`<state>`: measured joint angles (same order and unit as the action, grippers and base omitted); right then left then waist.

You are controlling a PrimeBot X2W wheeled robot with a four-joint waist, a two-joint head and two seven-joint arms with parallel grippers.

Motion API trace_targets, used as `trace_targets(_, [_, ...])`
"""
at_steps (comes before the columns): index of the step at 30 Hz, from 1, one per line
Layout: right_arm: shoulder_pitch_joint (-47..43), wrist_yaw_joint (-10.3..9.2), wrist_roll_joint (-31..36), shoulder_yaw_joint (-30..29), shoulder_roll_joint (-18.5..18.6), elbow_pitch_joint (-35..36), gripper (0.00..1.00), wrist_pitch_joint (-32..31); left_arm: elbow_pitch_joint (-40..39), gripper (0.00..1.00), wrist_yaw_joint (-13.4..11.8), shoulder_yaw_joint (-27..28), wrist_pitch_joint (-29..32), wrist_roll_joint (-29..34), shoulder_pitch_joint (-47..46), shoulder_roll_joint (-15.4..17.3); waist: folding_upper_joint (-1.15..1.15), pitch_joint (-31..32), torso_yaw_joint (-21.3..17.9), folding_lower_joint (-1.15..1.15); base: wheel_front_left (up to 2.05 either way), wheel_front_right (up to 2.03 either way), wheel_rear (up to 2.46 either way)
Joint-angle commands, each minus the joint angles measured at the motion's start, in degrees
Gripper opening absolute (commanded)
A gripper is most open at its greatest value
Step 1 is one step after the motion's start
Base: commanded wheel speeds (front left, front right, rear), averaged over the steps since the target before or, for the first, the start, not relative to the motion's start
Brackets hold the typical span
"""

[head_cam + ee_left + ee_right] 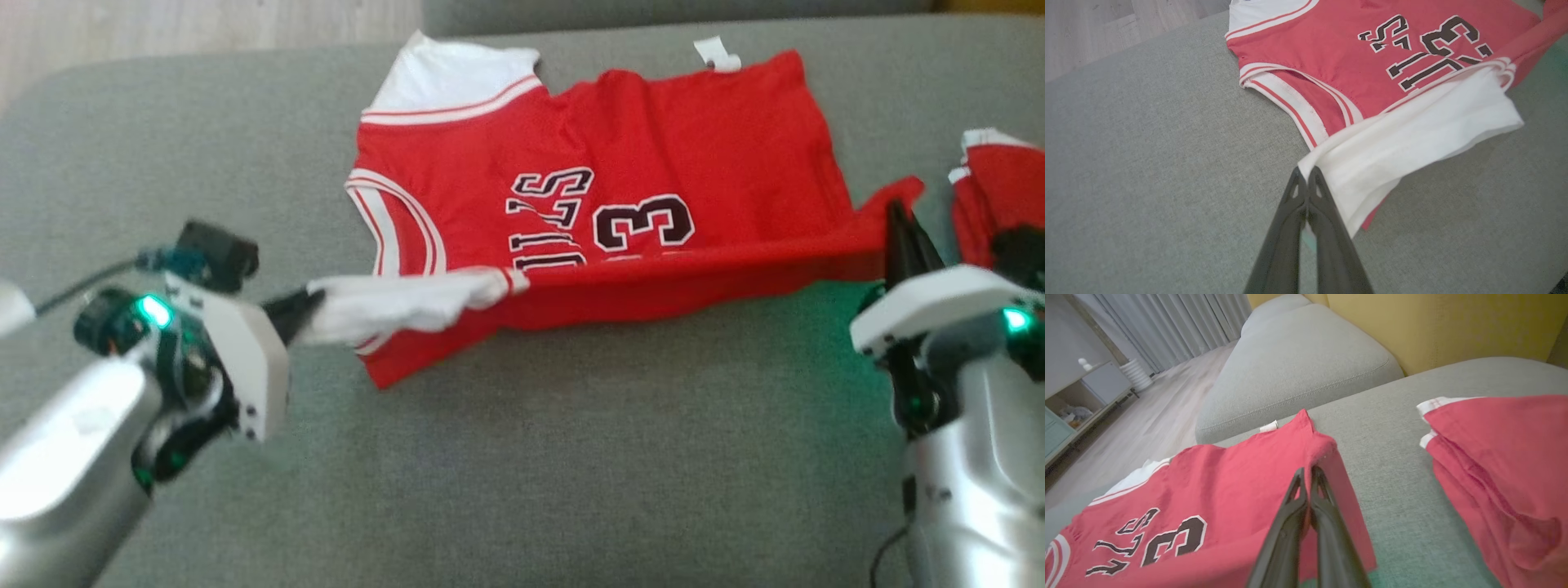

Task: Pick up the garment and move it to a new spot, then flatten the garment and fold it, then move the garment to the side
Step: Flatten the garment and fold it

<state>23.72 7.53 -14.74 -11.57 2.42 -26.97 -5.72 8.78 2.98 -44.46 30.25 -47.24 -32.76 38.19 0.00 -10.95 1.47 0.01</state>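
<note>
We count two red garments on the grey cushion (522, 457). One, the jersey (694, 131), lies spread from the cushion's middle toward its far edge. Its black lettering and a single numeral 3 face up, and one small white tag (717, 54) sits at its far edge. The second garment (1000, 184), also red with white trim, sits bunched at the cushion's right edge, apart from the jersey.

Both of our two grippers are clamped on the jersey's near edge. The left gripper (309, 314) pinches the white sleeve fabric over the cushion's left half. The right gripper (898, 216) pinches the red hem corner over its right half. Between them that edge runs raised above the cushion, hiding the lower part of the lettering.
</note>
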Motion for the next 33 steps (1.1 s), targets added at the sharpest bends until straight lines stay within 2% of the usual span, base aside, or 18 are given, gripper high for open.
trace_targets(1, [3.50, -0.04, 0.98, 1.45, 0.46, 0.61, 0.00, 0.78, 0.14, 0.00, 0.14, 2.68, 0.37, 1.46, -5.14, 2.13, 0.00, -1.34, -0.68, -0.01, 0.00, 0.00, 0.00])
trace_targets(7, [8.48, -0.04, 2.53, 2.76, 0.46, -6.19, 0.00, 1.74, 6.96, 0.00, 1.90, -0.20, 1.89, 5.62, -11.02, 0.63, 0.00, -3.14, -1.40, -0.01, 0.00, 0.00, 0.00])
trace_targets(13, [13.40, -0.04, 3.22, 3.00, 0.46, -14.22, 0.00, 4.03, 14.81, 0.00, 3.20, -2.63, 0.25, 8.14, -15.41, -2.53, 0.00, -4.50, -1.88, -0.01, 0.00, 0.00, 0.00])
trace_targets(14, [14.24, -0.04, 2.16, 2.74, 0.46, -15.81, 0.47, 4.13, 15.82, 0.71, 3.23, -2.78, -0.81, 8.81, -16.16, -3.07, 0.00, -4.72, -1.87, -0.01, 0.00, 0.00, 0.00])
trace_targets(15, [15.21, -0.04, 1.34, 2.83, 0.46, -17.24, 1.00, 4.47, 16.82, 1.00, 2.82, -2.52, -2.64, 9.52, -16.99, -3.75, 0.00, -4.97, -1.86, -0.01, 0.00, 0.00, 0.00])
trace_targets(20, [19.07, -0.04, 0.53, 0.88, 0.46, -21.78, 1.00, 11.14, 20.69, 1.00, -2.90, 1.13, -18.51, 13.44, -20.50, -7.79, 0.00, -5.57, -1.75, -0.01, 0.00, 0.00, 0.00])
trace_targets(25, [19.50, -0.04, -3.20, 5.38, 0.46, -21.83, 1.00, 17.46, 23.21, 1.00, -7.48, 5.56, -32.46, 12.95, -20.17, -11.67, 0.00, -4.49, -1.68, -0.01, 0.00, 0.00, 0.00])
trace_targets(29, [16.40, -0.04, -3.17, 9.47, 0.46, -15.30, 1.00, 19.98, 21.82, 1.00, -10.41, 9.05, -41.40, 11.04, -17.12, -14.30, 0.00, -2.32, -1.83, -0.01, 0.00, 0.00, 0.00])
trace_targets(33, [10.19, -0.04, -0.14, 10.58, 0.46, -5.51, 1.00, 20.60, 16.89, 1.00, -13.13, 13.63, -44.76, 8.41, -11.69, -17.23, 0.00, 0.16, -1.87, -0.01, 0.00, 0.00, 0.00])
